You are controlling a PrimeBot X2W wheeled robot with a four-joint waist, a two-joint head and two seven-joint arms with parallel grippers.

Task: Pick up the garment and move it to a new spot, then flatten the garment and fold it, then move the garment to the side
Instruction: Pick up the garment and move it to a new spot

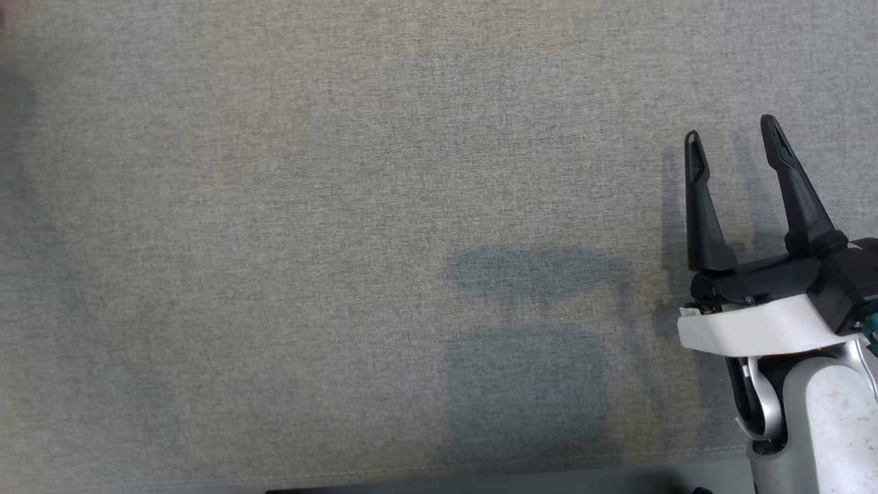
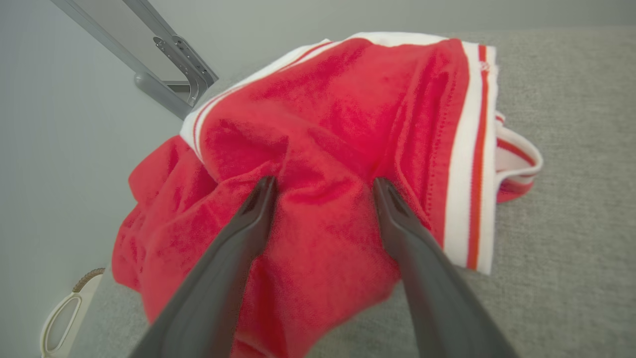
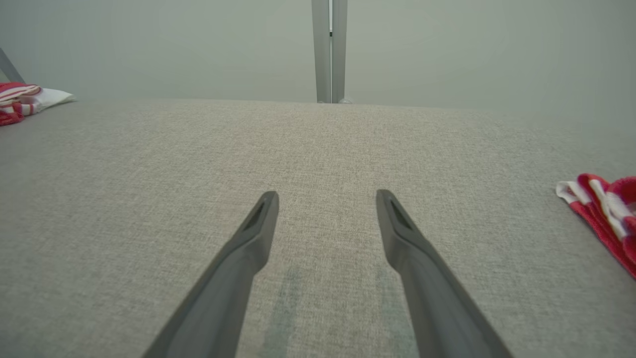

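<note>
We see the grey woven tabletop across the head view, with soft shadows lying on it.

The garment comes next in size. It is bright red, fleecy cloth with a white band and a thin red stripe along one hem, and a line of stitching runs beside the band. It lies crumpled in a heap on the tabletop at an edge, close to a grey metal frame. Part of the red cloth sags over that edge, and a striped loop pokes out from under the hem.

The left tool stands released, its two dark fingers spread wide with the tips at the red folds. We cannot tell whether they press in. No cloth is pinched between them.

The right tool is also released and holds nothing, fingers apart above bare tabletop at the right of the head view.

In the right wrist view a red-and-white cloth lies at the right edge and another at the far left corner. We cannot tell whether either is the same garment. A grey post rises behind the tabletop.
</note>
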